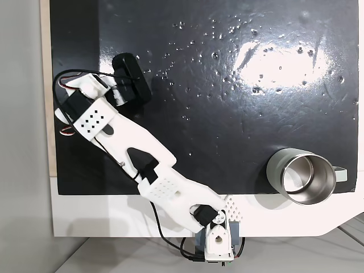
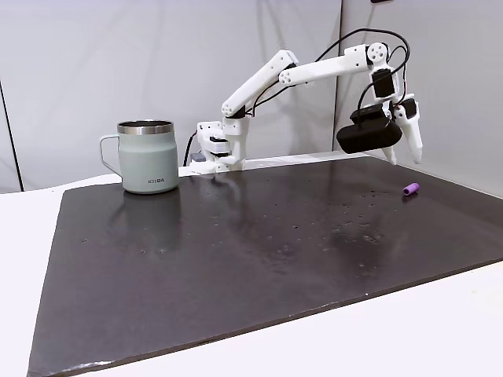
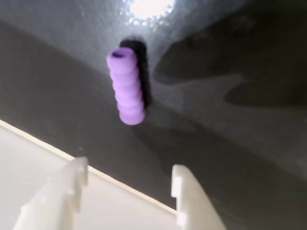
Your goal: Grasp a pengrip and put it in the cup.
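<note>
The purple ribbed pengrip (image 3: 126, 86) lies on the black mat just ahead of my open gripper (image 3: 129, 175), whose two white fingertips frame it from below in the wrist view. In a fixed view from the side, the pengrip (image 2: 411, 189) rests near the mat's right edge, and the gripper (image 2: 405, 159) hangs a little above it, apart from it and holding nothing. The grey-green steel cup (image 2: 148, 155) stands upright at the far left with its handle to the left. Seen from above, the cup (image 1: 301, 176) sits at the mat's lower right edge, far from the arm (image 1: 131, 142).
The black mat (image 2: 236, 236) is glossy with small droplets and a light glare. The arm's base (image 1: 219, 239) is clamped at the white table's front edge. A wrist camera housing (image 1: 131, 77) sticks out beside the gripper. White table margin runs along the mat's edge.
</note>
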Motion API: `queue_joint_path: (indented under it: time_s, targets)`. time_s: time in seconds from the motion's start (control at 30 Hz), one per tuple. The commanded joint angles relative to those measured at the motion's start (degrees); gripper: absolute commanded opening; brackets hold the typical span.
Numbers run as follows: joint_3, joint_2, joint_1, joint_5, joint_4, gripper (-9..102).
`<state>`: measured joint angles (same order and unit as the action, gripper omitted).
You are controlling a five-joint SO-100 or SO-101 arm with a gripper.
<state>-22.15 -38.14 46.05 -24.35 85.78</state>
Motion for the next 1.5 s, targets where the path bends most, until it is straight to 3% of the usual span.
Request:
queue_joint_path:
  time_s: [0.0,0.63,1.13,1.47]
  targets:
    - [6.9,2.3,0.2,-1.5,-2.0,24]
    - [13.2,14.4,-3.0,-7.5,-5.5,22]
    - [13.0,15.2,-3.8,-10.1,-2.3,2]
    - [12.8,8.6,-4.1,-5.3,1.1,0]
